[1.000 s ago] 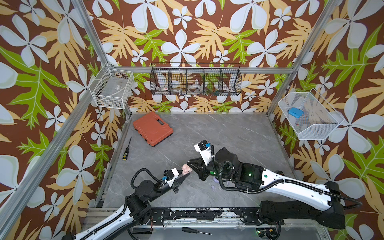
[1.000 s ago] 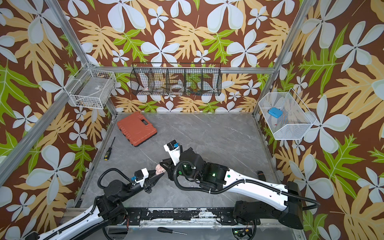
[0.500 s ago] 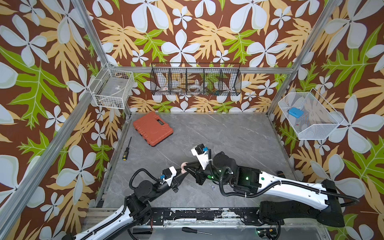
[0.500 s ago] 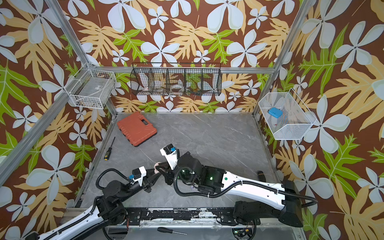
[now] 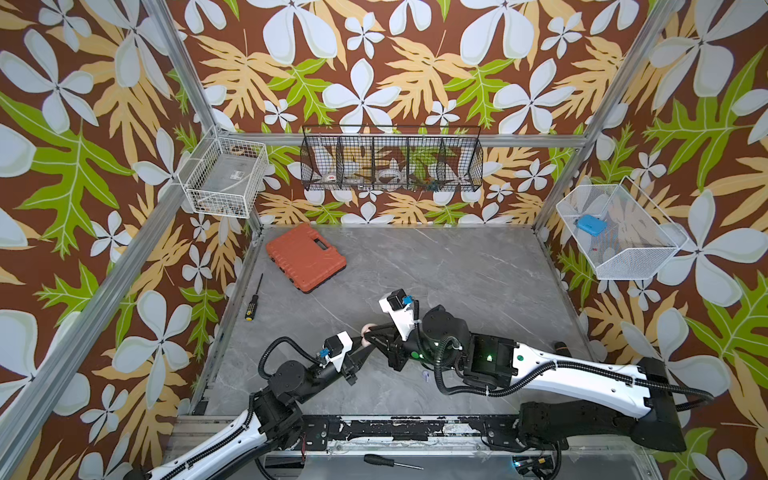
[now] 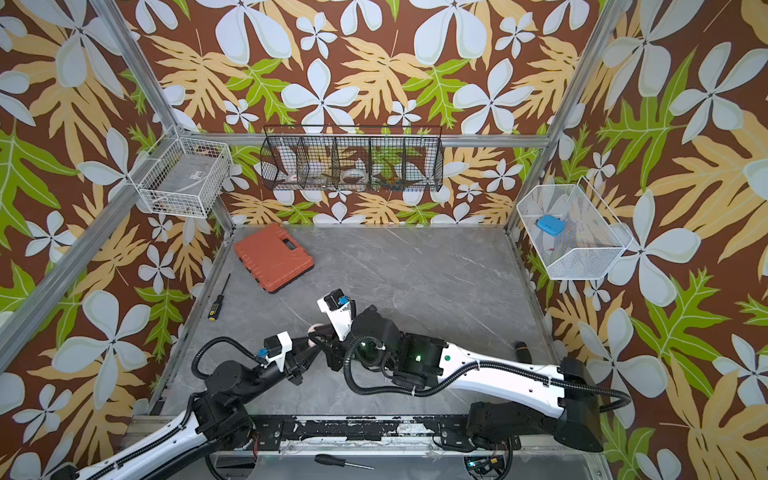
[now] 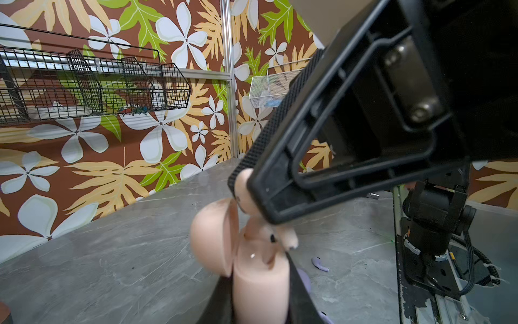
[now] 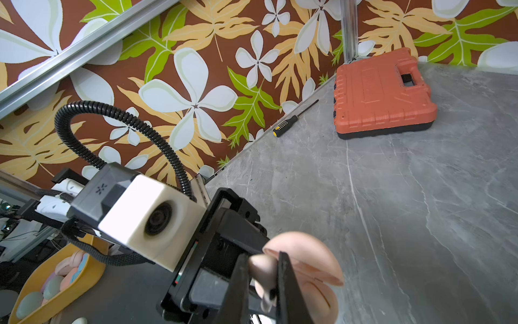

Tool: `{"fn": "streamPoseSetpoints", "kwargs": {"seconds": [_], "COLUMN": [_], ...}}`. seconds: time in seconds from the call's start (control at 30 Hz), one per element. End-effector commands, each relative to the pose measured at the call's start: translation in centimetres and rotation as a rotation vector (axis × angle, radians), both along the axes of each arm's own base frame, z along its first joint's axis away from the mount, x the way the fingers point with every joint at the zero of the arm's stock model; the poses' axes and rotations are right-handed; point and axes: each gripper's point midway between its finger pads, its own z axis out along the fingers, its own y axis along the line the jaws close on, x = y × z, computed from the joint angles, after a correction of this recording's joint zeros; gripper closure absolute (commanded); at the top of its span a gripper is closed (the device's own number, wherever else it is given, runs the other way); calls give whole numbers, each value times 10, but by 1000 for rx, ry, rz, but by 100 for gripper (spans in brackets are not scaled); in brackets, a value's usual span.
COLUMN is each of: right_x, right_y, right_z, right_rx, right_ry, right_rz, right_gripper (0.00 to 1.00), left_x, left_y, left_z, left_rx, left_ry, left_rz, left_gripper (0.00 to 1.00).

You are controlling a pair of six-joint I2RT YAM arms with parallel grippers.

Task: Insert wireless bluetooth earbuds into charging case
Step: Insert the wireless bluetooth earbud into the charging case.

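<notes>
Near the front rail: a lavender earbud [image 5: 424, 375] lies loose on the table [image 5: 478, 270] under the right arm, apart from both grippers.
Just beyond, well above the table: the left gripper [image 5: 360, 348] is clamped on the base of the pink charging case [image 7: 260, 280], whose lid is swung open.
Right gripper [image 8: 263, 280]: pinched tight on a pink earbud [image 8: 262, 268], meeting the left gripper tip to tip.
Key relation: the earbud sits right at the case's open mouth, touching or nearly so. Its long axis runs along the right fingers, stem end toward the sockets. The right arm carries it and the left only steadies the case, so the push looks to be the right arm's.
Sockets: I cannot tell whether one is already filled.
Mid table, left side: a screwdriver [image 5: 253, 297], then a closed orange tool case [image 5: 305, 257].
Back wall: a black wire basket [image 5: 473, 166], divided, with contents too small to name.
Side walls: a white wire basket [image 5: 220, 203] on the left; a white mesh basket [image 5: 631, 262] on the right holding a blue object [image 5: 591, 224].
Off the table, past the left arm: a yellow tray [image 8: 75, 289] of round pastel cases.
</notes>
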Motion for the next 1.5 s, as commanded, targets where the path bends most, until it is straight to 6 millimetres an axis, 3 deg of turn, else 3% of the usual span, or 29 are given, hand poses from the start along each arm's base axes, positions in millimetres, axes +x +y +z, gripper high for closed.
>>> {"fn": "streamPoseSetpoints", "kwargs": {"seconds": [0.0, 1.47], "right_x": [3, 8], "right_y": [3, 0], "right_z": [8, -5], "right_rx": [27, 4], "right_ry": [-21, -60], "right_rz": [-13, -68], "right_gripper": [92, 95], "left_x": [0, 0], "left_y": [3, 4], "left_z": [11, 12], "left_rx": [-37, -50], "left_ry": [-23, -15], "left_rz": [11, 11], "left_gripper": [100, 100]}}
